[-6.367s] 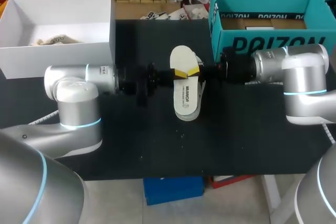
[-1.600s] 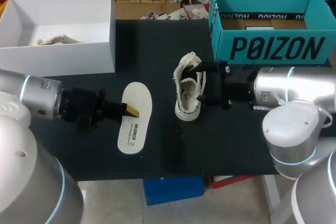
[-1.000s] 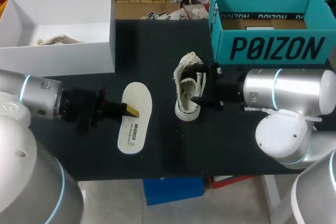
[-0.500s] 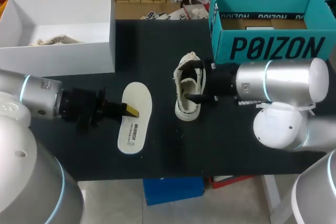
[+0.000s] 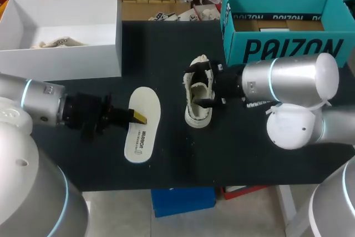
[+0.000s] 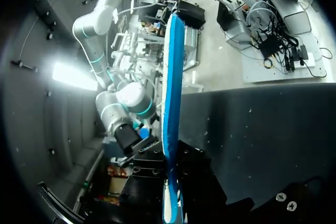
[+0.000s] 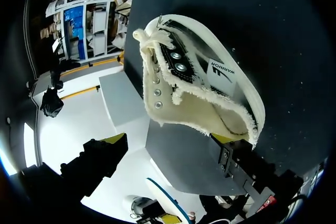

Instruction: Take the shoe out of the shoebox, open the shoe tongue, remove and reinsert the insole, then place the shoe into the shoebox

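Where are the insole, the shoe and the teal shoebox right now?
insole [image 5: 145, 129], head view, on its flat middle.
shoe [image 5: 196, 116], head view, on its end nearest the table's front edge.
teal shoebox [image 5: 288, 48], head view, on its front wall.

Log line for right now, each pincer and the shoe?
left pincer: shut on insole, beside shoe | right pincer: open, astride shoe | shoe: on table, insole out
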`<action>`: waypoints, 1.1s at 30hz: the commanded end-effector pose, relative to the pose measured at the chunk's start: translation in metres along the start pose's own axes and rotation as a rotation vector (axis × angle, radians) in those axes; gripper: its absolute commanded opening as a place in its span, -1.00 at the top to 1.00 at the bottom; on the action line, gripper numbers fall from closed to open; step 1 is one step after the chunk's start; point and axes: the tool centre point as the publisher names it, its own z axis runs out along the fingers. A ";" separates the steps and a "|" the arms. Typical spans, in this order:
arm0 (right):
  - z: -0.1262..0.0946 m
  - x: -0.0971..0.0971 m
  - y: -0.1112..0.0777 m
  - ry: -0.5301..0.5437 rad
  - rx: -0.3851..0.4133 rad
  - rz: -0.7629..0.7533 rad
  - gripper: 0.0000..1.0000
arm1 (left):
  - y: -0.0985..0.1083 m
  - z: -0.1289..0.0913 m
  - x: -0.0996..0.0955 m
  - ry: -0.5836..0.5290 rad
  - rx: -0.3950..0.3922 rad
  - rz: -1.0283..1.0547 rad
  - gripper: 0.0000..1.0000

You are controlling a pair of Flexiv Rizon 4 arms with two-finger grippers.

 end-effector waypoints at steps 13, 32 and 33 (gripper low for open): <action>0.016 -0.008 0.005 0.004 -0.304 0.041 -1.00 | -0.001 -0.001 -0.001 0.004 -0.001 0.001 1.00; 0.020 0.006 0.025 -0.016 -0.343 -0.019 -1.00 | -0.001 -0.001 -0.001 0.004 -0.001 0.001 1.00; 0.019 0.008 0.024 -0.027 -0.340 -0.034 -1.00 | -0.001 -0.001 -0.001 0.004 -0.001 0.001 1.00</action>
